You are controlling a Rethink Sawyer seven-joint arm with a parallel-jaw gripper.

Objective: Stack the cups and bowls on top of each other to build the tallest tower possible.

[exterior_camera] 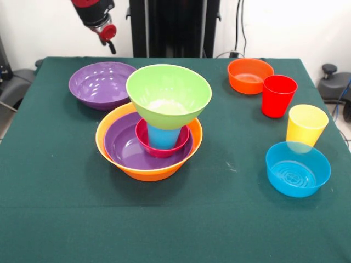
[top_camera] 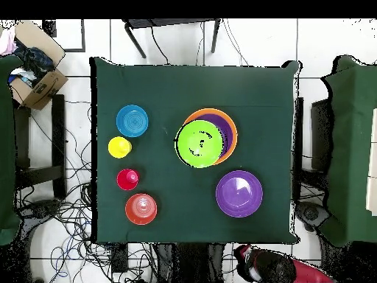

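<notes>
farthest from me on the bench (exterior_camera: 55,219) is the small blue bowl (exterior_camera: 298,169), with the yellow cup (exterior_camera: 306,125) just in front of it, then the red cup (exterior_camera: 278,96) and the small orange bowl (exterior_camera: 250,75) nearer still, all loose. the tower (exterior_camera: 151,139) sits mid-bench: big orange bowl at the base, purple one nested in it, a little pink-red bowl, the blue cup (exterior_camera: 163,137) in that, and the lime green bowl (exterior_camera: 168,96) perched on the cup.

honestly that green bowl is the worry. it's way wider than the cup under it and looks off-centre, so any bump or uneven load on its rim could tip it and take the cup along.

spare purple bowl (exterior_camera: 101,84) sits in front of the tower. the pincer (exterior_camera: 107,34) hangs up at the near edge holding nothing; can't tell how far open it is.
</notes>
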